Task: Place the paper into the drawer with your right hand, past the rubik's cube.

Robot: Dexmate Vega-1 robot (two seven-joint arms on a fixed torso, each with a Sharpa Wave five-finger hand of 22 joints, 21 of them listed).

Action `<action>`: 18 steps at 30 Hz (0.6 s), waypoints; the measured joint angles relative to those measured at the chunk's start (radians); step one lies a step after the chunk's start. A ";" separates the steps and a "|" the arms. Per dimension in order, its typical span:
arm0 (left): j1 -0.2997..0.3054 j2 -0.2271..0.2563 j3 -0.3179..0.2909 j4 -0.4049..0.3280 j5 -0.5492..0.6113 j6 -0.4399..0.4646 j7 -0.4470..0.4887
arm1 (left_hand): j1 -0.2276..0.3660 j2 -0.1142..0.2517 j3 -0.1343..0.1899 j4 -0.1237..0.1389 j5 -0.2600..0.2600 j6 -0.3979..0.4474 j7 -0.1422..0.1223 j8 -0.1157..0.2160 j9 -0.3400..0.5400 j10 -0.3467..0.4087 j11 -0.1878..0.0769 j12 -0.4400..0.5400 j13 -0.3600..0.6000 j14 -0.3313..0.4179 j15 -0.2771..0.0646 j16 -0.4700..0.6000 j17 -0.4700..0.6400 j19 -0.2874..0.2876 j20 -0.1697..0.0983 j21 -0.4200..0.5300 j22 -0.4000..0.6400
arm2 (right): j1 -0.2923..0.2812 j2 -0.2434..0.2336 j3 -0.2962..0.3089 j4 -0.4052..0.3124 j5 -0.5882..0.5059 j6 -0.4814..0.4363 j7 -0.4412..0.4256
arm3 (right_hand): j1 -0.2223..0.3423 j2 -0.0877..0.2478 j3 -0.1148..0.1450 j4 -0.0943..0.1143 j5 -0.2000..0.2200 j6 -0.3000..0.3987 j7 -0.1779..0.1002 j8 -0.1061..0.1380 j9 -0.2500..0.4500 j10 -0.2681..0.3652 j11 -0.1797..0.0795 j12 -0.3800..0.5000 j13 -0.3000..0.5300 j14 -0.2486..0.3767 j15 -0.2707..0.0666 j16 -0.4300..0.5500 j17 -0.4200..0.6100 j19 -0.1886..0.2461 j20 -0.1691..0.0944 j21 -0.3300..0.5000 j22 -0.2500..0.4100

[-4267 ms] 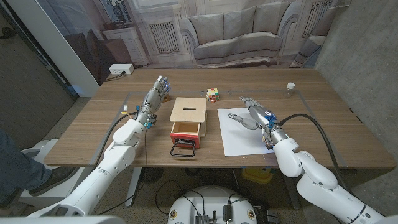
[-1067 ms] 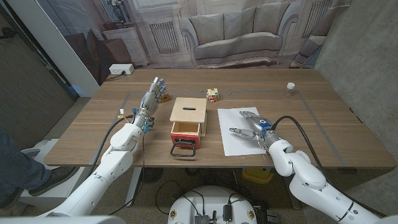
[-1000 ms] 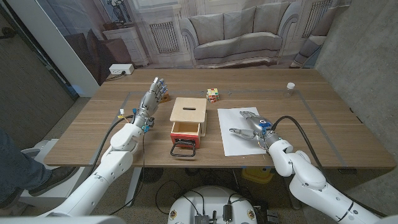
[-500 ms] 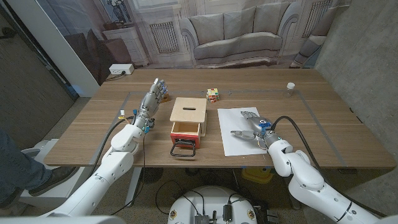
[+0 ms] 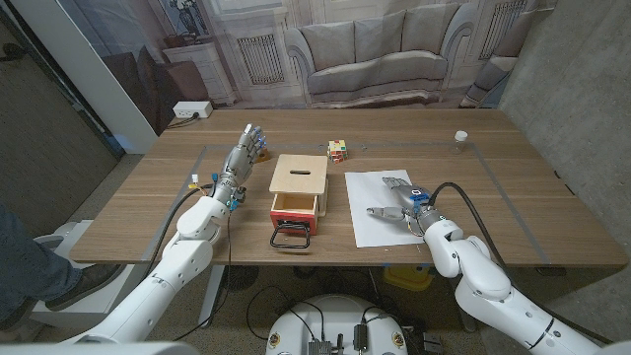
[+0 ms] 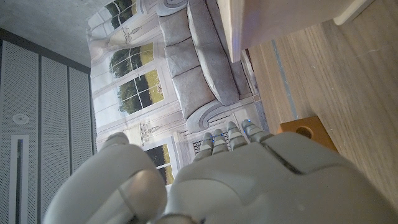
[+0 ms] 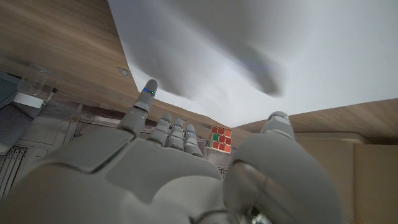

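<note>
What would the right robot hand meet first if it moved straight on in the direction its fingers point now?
Probably the rubik's cube. The right robot hand lies over the paper, its fingers reaching toward the table's far side, and the cube shows just beyond them in the right wrist view. Height is unclear.

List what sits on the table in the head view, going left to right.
Small orange-brown block → wooden drawer box → rubik's cube → paper with the right hand over it → small clear cup.
</note>
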State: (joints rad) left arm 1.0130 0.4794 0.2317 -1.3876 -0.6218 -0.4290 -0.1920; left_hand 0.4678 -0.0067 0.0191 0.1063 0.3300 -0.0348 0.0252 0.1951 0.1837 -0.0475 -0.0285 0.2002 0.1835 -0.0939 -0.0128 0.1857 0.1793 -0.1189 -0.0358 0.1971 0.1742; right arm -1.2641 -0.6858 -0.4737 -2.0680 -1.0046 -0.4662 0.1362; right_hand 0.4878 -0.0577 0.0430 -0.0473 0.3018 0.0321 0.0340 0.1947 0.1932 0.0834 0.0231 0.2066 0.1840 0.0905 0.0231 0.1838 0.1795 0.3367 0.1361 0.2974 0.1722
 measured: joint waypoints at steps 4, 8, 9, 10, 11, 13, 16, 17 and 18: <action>-0.002 -0.002 0.000 0.003 0.000 0.001 -0.003 | 0.000 0.000 0.000 0.000 0.000 0.000 0.000 0.000 0.000 0.000 0.000 0.000 0.000 0.000 0.000 0.000 0.000 0.000 0.000 0.000 0.000 | 0.006 0.007 -0.002 0.008 -0.002 0.000 0.008 | 0.000 0.000 0.000 0.000 0.000 0.000 0.000 0.000 0.000 0.000 0.000 0.000 0.000 0.000 0.000 0.000 0.000 0.000 0.000 0.000 0.000; -0.006 -0.004 0.000 0.007 0.001 0.004 -0.004 | 0.000 0.000 0.000 0.000 0.000 0.000 0.000 0.000 0.000 0.000 0.000 0.000 0.000 0.000 0.000 0.000 0.000 0.000 0.000 0.000 0.000 | 0.008 0.010 -0.003 0.011 -0.005 0.000 0.017 | 0.005 -0.005 -0.004 -0.004 0.000 0.000 0.000 0.000 0.000 0.000 0.000 0.000 0.000 -0.004 0.004 0.000 0.000 0.000 0.000 -0.007 0.000; -0.007 -0.004 0.000 0.008 0.001 0.004 -0.004 | 0.000 0.000 0.000 0.000 0.000 0.000 0.000 0.000 0.000 0.000 0.000 0.000 0.000 0.000 0.000 0.000 0.000 0.000 0.000 0.000 0.000 | 0.008 0.010 -0.003 0.011 -0.005 -0.001 0.019 | 0.005 -0.005 -0.004 -0.004 0.000 0.000 0.000 0.000 0.000 0.000 0.000 0.000 0.000 -0.004 0.004 0.000 0.000 0.000 0.000 -0.007 0.000; -0.007 -0.004 0.000 0.009 0.002 0.007 -0.006 | 0.000 0.000 0.000 0.000 0.000 0.000 0.000 0.000 0.000 0.000 0.000 0.000 0.000 0.000 0.000 0.000 0.000 0.000 0.000 0.000 0.000 | 0.010 0.012 -0.004 0.014 -0.006 -0.001 0.020 | 0.005 -0.005 -0.004 -0.004 0.001 0.000 0.000 0.000 0.000 0.000 0.000 0.000 0.000 -0.004 0.004 0.000 0.000 -0.002 0.002 -0.007 0.000; -0.009 -0.005 0.000 0.010 0.002 0.007 -0.006 | 0.000 0.000 0.000 0.000 0.000 0.000 0.000 0.000 0.000 0.000 0.000 0.000 0.000 0.000 0.000 0.000 0.000 0.000 0.000 0.000 0.000 | 0.010 0.012 -0.004 0.014 -0.007 -0.002 0.022 | 0.005 -0.005 -0.004 -0.004 0.004 0.000 0.000 0.000 0.000 0.000 0.000 0.000 0.000 -0.004 0.004 0.000 0.000 0.000 0.007 -0.007 0.000; -0.010 -0.006 0.000 0.012 0.003 0.010 -0.009 | 0.000 0.000 0.000 0.000 0.000 0.000 0.000 0.000 0.000 0.000 0.000 0.000 0.000 0.000 0.000 0.000 0.000 0.000 0.000 0.000 0.000 | 0.011 0.015 -0.006 0.017 -0.008 -0.002 0.025 | 0.005 -0.005 -0.001 -0.007 0.008 0.000 0.000 0.000 0.000 0.000 0.000 0.000 0.000 -0.004 0.004 0.000 0.000 0.001 0.009 -0.007 0.000; -0.015 -0.008 0.000 0.017 0.004 0.014 -0.013 | 0.000 0.000 0.000 0.000 0.000 0.000 0.000 0.000 0.000 0.000 0.000 0.000 0.000 0.000 0.000 0.000 0.000 -0.004 0.004 0.000 0.000 | 0.013 0.018 -0.008 0.021 -0.009 -0.004 0.030 | 0.011 0.000 0.000 -0.008 0.008 0.004 -0.004 0.000 0.000 0.000 0.000 0.000 0.000 -0.004 0.004 0.000 0.000 0.001 0.009 -0.007 0.000; -0.017 -0.009 0.000 0.018 0.004 0.014 -0.013 | 0.000 0.000 0.000 0.000 0.000 0.000 0.000 0.000 0.000 0.000 0.000 0.000 0.000 0.000 0.000 0.000 0.000 -0.004 0.004 0.000 0.000 | 0.013 0.018 -0.008 0.021 -0.010 -0.005 0.031 | 0.011 0.000 0.000 -0.008 0.008 0.004 -0.004 0.000 0.000 0.000 0.000 0.000 0.000 -0.004 0.004 0.000 0.000 0.001 0.009 -0.007 0.000; -0.018 -0.010 0.000 0.020 0.005 0.016 -0.015 | 0.000 0.000 -0.002 0.002 0.000 0.000 0.000 0.000 0.000 0.000 0.000 0.000 0.000 0.000 0.000 0.000 0.000 -0.006 0.006 0.000 0.000 | 0.014 0.019 -0.009 0.022 -0.011 -0.005 0.032 | 0.011 0.000 0.000 -0.008 0.008 0.004 -0.004 0.000 0.000 0.000 0.000 0.000 0.000 -0.004 0.004 0.000 0.000 0.001 0.009 -0.007 0.000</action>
State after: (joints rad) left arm 0.9954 0.4693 0.2319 -1.3680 -0.6168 -0.4132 -0.2073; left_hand 0.4677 -0.0067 0.0172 0.1084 0.3300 -0.0349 0.0252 0.1951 0.1837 -0.0475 -0.0285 0.2002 0.1835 -0.0940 -0.0128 0.1856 0.1793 -0.1244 -0.0302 0.1971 0.1742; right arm -1.2504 -0.6669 -0.4824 -2.0461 -1.0153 -0.4714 0.1677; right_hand 0.4984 -0.0577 0.0433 -0.0558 0.3094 0.0360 0.0301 0.1948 0.1931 0.0835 0.0231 0.2066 0.1839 0.0867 0.0269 0.1838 0.1793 0.3381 0.1452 0.2903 0.1721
